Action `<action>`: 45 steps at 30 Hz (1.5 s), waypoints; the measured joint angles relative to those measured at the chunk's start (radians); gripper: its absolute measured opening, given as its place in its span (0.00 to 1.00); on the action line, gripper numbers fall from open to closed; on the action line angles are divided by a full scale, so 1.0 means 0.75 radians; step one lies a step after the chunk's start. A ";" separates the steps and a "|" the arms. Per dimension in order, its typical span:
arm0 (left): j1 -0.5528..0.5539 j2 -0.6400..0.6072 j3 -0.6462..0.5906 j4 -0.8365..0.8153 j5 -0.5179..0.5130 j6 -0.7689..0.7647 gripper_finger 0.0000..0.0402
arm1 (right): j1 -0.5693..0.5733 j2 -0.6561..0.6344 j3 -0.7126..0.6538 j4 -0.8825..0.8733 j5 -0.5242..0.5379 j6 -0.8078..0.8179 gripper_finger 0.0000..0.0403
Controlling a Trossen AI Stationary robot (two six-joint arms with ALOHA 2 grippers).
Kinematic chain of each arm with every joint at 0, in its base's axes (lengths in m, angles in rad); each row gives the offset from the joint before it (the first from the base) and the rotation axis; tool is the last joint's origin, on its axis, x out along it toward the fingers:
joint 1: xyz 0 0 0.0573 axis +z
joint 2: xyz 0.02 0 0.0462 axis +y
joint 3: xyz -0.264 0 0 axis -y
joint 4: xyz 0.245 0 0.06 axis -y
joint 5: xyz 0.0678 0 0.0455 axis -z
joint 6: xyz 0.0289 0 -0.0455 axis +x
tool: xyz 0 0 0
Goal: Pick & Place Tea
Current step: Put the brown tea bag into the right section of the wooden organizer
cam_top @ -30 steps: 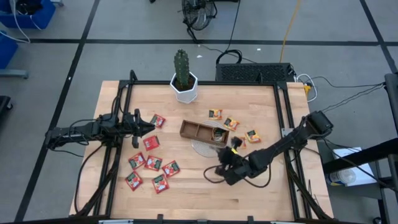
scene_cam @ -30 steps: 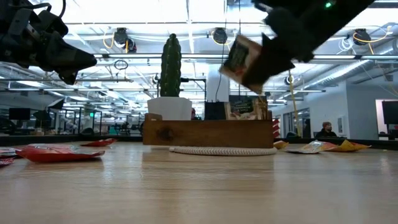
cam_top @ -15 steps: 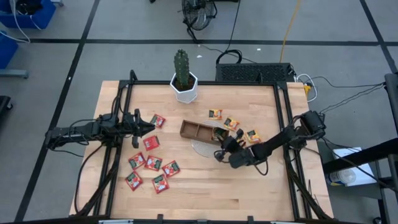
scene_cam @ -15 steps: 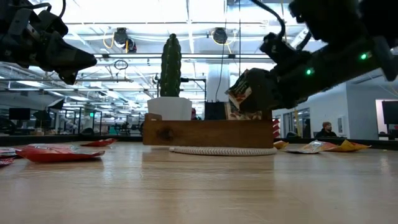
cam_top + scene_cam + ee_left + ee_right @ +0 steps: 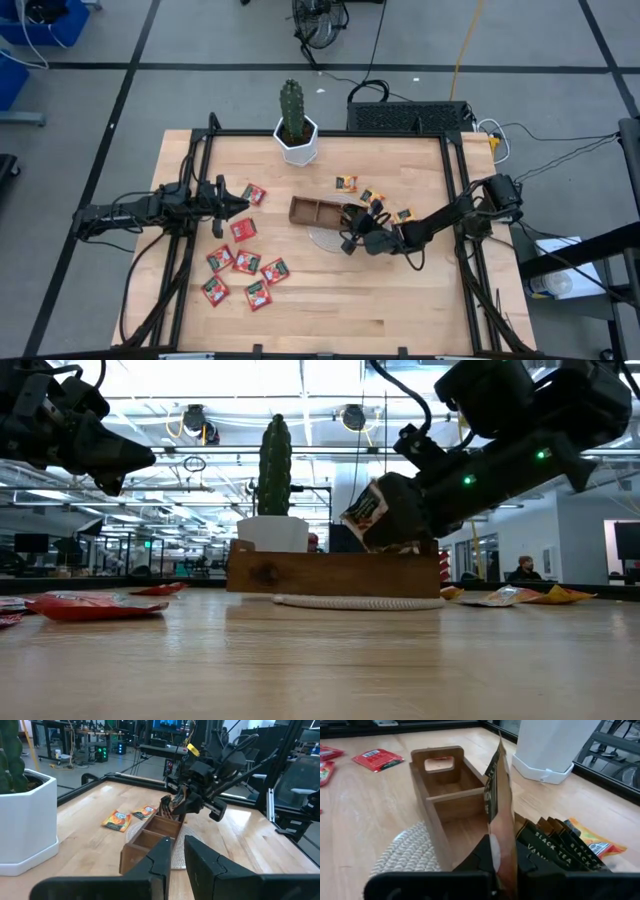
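A brown wooden tray [image 5: 318,211] with three compartments sits on a round woven mat [image 5: 405,852] at mid-table. Several dark tea sachets [image 5: 555,840] stand in its right-hand end. My right gripper [image 5: 392,520] is shut on one more tea sachet [image 5: 365,512] just above that end. Red sachets [image 5: 245,250] lie flat at the table's left, orange ones [image 5: 372,197] behind the tray. My left gripper [image 5: 178,852] hovers level over the left side, its fingers a narrow gap apart with nothing between them. My right gripper pinches the sachet between its two fingers at one end [image 5: 501,851]. The rest of the sachet sticks out past the fingertips. The fingers come from the table's right, slanting a little down. The sachet is on edge, tilted, lifted clear just over the tray's rim.
A cactus in a white pot [image 5: 296,130] stands at the far edge behind the tray. Black frame rails run along the table's left and right sides. Bare wood lies between the tray and the near edge.
My right gripper has carried the sachet from the near right toward the far edge and the tray, sinking and rolling a little as it went. The sachet has come down from well above the tray to just over its right end.
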 joint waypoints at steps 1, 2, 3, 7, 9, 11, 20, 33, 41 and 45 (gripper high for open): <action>0.000 0.000 0.000 0.000 0.000 0.000 0.14 | -0.001 0.000 0.000 -0.002 0.000 0.000 0.02; 0.001 0.000 0.000 0.000 0.000 0.000 0.14 | -0.002 0.000 0.000 -0.002 -0.001 -0.003 0.03; 0.000 0.000 0.000 0.000 0.000 0.000 0.14 | -0.002 0.000 0.000 -0.002 -0.003 -0.009 0.04; 0.000 0.000 0.000 0.000 0.000 0.000 0.14 | -0.003 0.001 -0.001 -0.008 -0.004 -0.036 0.09; 0.000 0.000 0.000 0.000 0.000 0.000 0.14 | -0.003 0.002 -0.002 -0.010 -0.002 -0.038 0.11; 0.000 0.000 0.000 0.000 0.000 0.000 0.14 | -0.003 0.002 -0.002 -0.010 -0.002 -0.039 0.14; 0.001 0.000 0.000 0.000 0.000 0.000 0.14 | 0.003 0.005 -0.005 0.020 -0.004 -0.145 0.25; 0.000 0.000 0.000 0.000 0.000 0.000 0.14 | 0.003 -0.043 -0.006 0.165 0.008 -0.371 0.26; 0.000 0.000 0.000 0.000 0.000 0.000 0.14 | 0.003 -0.189 -0.005 0.169 0.071 -0.537 0.26; 0.000 0.000 0.000 0.000 0.000 0.000 0.14 | 0.009 -0.267 -0.004 0.159 0.067 -0.549 0.26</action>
